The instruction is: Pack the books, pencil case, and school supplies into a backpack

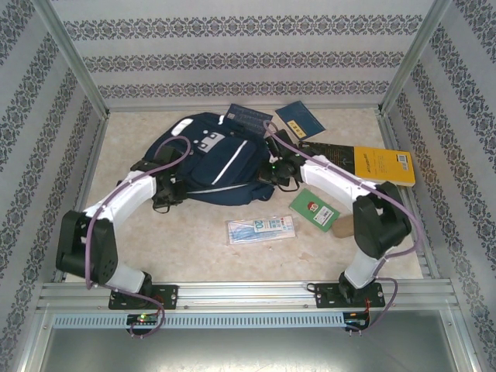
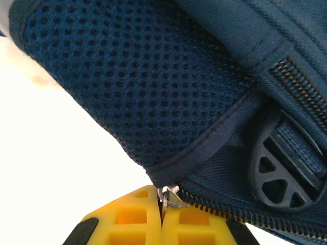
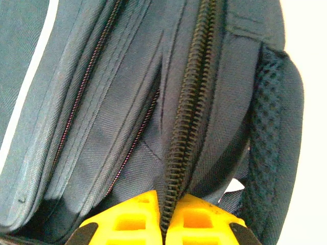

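Evidently you are unzipping the large navy blue fabric backpack (image 1: 221, 167) at the back left of the worktop (image 1: 194, 260): left gripper (image 2: 162, 206) clenched on its metal zipper pull (image 2: 171, 198), right gripper (image 3: 164, 204) clamped on the zipper seam (image 3: 186, 127). Next, draw the pull along while bracing.

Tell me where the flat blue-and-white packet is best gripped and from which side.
Likely across its narrow width near mid-length, coming straight down from above. The packet lies flat on the table, its long axis running roughly left to right, with bare tabletop along both long edges for the tool's fingers.
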You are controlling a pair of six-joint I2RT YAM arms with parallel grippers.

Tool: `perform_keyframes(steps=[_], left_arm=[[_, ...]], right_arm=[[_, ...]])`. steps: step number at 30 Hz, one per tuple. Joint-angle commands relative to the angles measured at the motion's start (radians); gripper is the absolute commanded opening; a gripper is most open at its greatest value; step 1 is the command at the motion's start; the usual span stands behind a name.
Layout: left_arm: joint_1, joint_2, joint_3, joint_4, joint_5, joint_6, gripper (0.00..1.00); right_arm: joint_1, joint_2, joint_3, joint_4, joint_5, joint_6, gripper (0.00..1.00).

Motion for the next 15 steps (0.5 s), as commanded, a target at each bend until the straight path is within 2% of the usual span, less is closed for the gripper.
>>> perform_keyframes(steps=[1, 6, 9, 11, 12, 13, 15], left_arm=[[0.055, -0.083, -0.068, -0.153, -0.147, -0.087, 0.0], [0.049, -0.115, -0.081, -0.124, -0.06, -0.11, 0.0], [0.042, -0.149, -0.089, -0.094, -0.008, -0.117, 0.12], [0.037, -0.171, -0.091, -0.076, 0.028, -0.119, 0.3], [0.032, -0.182, -0.087, -0.07, 0.039, -0.121, 0.38], [0.026, -0.193, -0.084, -0.063, 0.049, -0.121, 0.43], [0.017, -0.209, -0.071, -0.043, 0.075, -0.116, 0.55]], right_arm=[[-0.03, 0.055, 0.098, -0.033, 0.114, -0.049, 0.0], [-0.026, 0.171, 0.233, -0.064, 0.094, -0.084, 0.0], [-0.028, 0.228, 0.297, -0.085, 0.079, -0.106, 0.0], [-0.029, 0.242, 0.322, -0.103, 0.077, -0.117, 0.13], [-0.031, 0.235, 0.322, -0.107, 0.078, -0.119, 0.29], [-0.034, 0.22, 0.312, -0.104, 0.078, -0.119, 0.39], [-0.039, 0.177, 0.281, -0.09, 0.079, -0.119, 0.47]])
